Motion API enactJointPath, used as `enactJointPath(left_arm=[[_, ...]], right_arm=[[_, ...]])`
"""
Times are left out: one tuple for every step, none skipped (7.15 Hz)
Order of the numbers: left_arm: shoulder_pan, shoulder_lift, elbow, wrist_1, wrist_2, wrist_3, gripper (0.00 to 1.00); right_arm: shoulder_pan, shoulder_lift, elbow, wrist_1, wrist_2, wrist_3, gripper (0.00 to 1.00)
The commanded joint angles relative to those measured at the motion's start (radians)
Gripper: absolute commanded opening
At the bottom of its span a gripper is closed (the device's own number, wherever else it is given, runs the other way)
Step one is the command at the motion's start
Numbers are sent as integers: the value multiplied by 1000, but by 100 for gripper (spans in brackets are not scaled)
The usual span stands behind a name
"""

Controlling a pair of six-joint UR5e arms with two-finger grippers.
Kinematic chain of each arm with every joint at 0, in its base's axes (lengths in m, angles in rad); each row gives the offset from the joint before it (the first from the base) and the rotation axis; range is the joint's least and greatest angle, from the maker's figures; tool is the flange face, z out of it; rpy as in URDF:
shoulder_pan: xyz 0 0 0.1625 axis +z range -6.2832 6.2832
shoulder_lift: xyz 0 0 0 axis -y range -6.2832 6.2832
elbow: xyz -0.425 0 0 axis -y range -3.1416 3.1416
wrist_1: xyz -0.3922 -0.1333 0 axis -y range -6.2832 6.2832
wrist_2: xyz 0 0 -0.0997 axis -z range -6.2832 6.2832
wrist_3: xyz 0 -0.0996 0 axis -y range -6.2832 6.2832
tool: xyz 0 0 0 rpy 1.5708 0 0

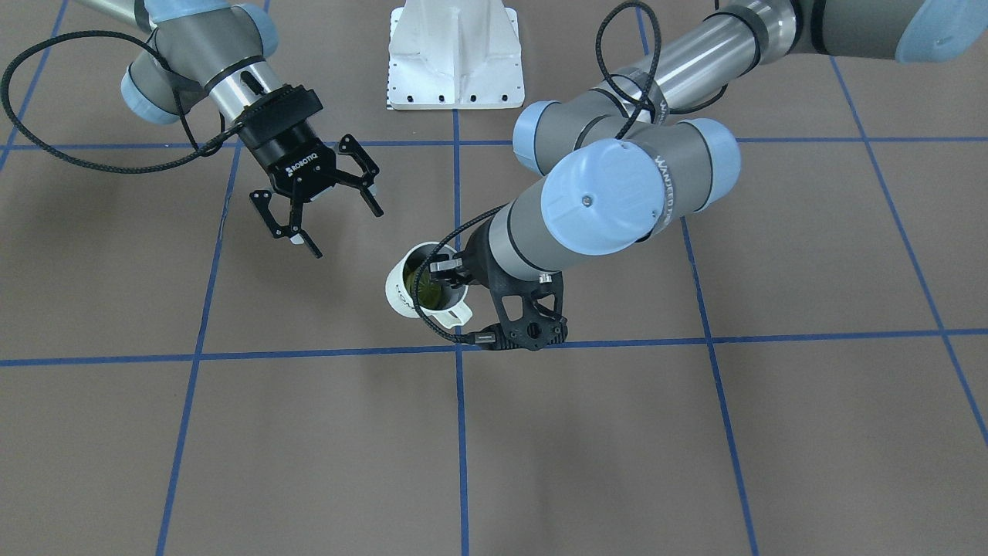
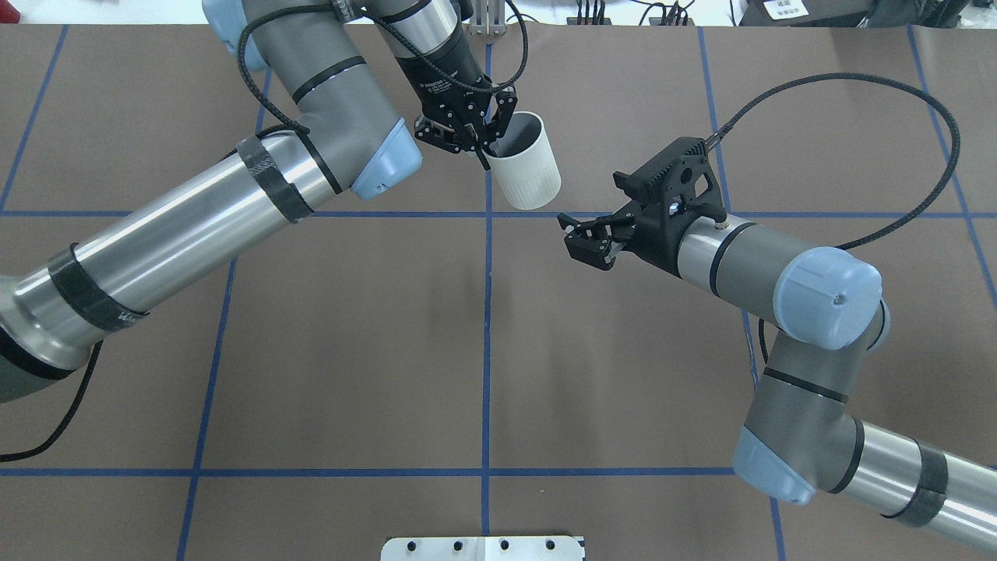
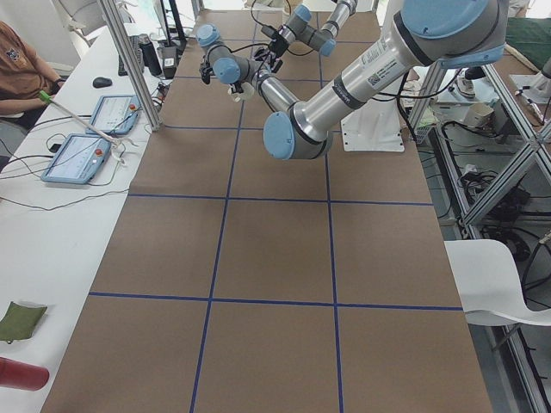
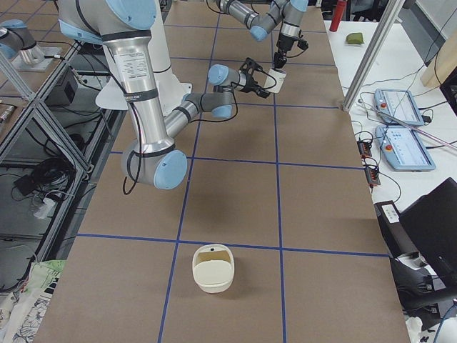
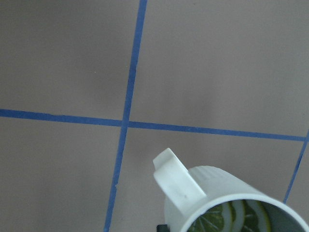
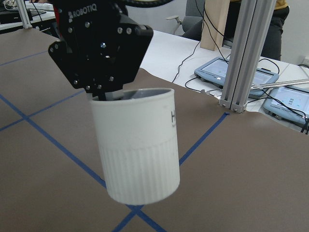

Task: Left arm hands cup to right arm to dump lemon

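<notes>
The left gripper [image 1: 449,272] is clamped on the rim of the cup [image 1: 401,295] beside the handle, seemingly with one finger inside. The cup hangs tilted above the table [image 1: 231,432], close to the centre tape line [image 1: 456,177], with the lemon [image 1: 427,287] in it. The right gripper [image 1: 347,232] is spread wide and holds nothing. It is near the cup but apart from it, with bare tabletop beneath both.

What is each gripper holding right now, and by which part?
The left gripper holds the cup by its rim, lemon inside; the right gripper is open and empty.
</notes>
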Motion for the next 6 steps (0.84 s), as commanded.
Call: enactJointPath(left_arm=[[14,-11,-3,1,0,-1,0],[22,-13,-4,0,-2,-1,0],[25,-19,-4,0,0,-10,0],[39,-22,-4,0,-2,-33,0],[48,-27,-4,1,-2,-34,0],[57,-28,-4,1,0,-36,0]], right_arm=[[-8,7,-6,-1,-1,-8,99],[-10,9,-7,-9,-1,-10,99],[-10,21,-15,-10,-1,-10,99],[-10,36,-30,-12,-1,-10,99],[-10,41,-38,-13,-2,-10,99],[-10,41,-41,-12,-2,-10,99]])
